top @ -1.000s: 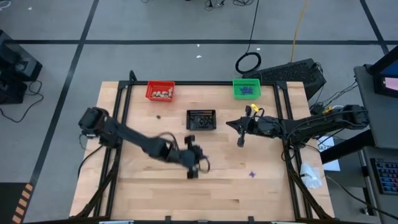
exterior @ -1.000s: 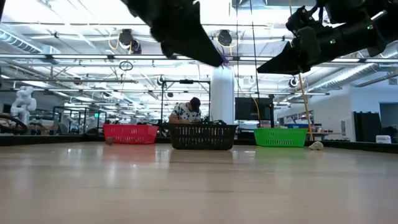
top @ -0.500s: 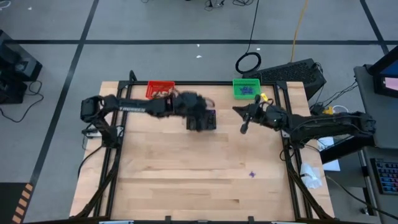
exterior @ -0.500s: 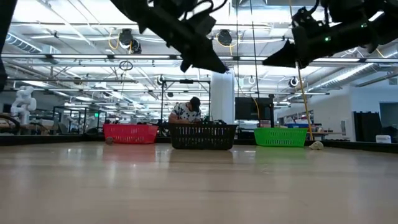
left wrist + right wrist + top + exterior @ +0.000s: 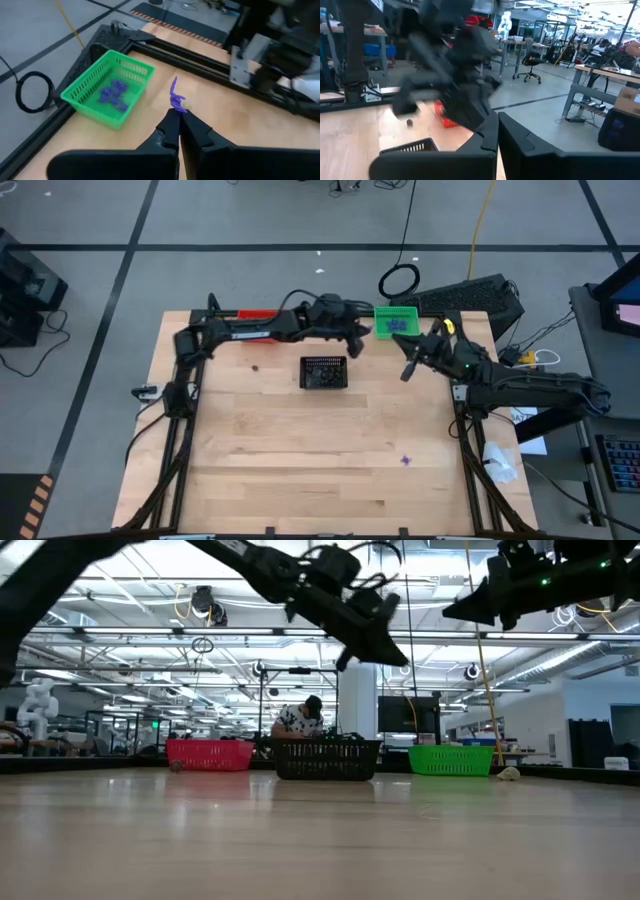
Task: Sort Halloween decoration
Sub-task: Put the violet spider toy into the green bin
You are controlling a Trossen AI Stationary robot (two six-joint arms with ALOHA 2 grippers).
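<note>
A purple spiky trinket (image 5: 176, 97), judged light and bendy (best pinched by its stem), is gripped in the closed left end effector (image 5: 178, 117) above the worktop (image 5: 300, 460), just left of the far green basket (image 5: 107, 93). The right end effector (image 5: 408, 370) is held shut, empty, nearby.

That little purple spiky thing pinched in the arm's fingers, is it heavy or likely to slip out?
Probably very light: the left gripper holds the purple spiky trinket by its lower end alone. It seems fairly stiff, standing upright above the fingertips without drooping. With so small a pinch, it might twist or slip.
</note>
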